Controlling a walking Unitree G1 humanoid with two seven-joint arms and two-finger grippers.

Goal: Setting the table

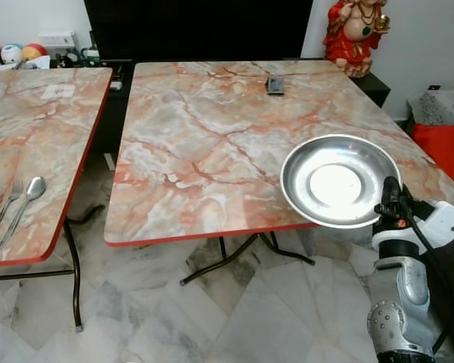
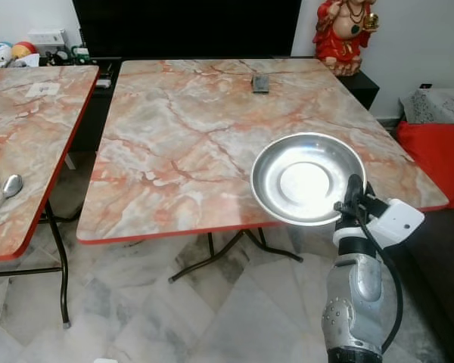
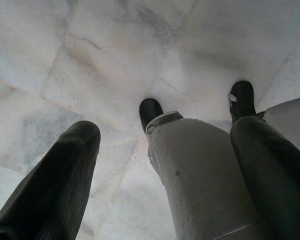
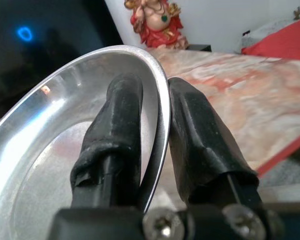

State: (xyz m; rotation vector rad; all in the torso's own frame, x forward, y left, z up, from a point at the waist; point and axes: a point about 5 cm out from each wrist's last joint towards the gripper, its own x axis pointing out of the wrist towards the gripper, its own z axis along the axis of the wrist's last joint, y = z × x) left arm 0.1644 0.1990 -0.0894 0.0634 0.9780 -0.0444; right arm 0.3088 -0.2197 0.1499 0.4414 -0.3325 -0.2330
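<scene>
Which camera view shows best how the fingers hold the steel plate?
The right wrist view: the right gripper pinches the steel plate at its rim, one finger inside, one outside. Both eye views show the whole plate above the table's near edge, but the grip looks small.

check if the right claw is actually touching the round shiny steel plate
Touching. The right wrist view shows the right claw pinching the rim of the round shiny steel plate, one black finger on each side.

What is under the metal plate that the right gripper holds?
Under the metal plate, pinched at its rim by the right gripper, lies the near right corner of the marble table. The tabletop directly beneath it is covered, but the plate is held clear above it.
</scene>
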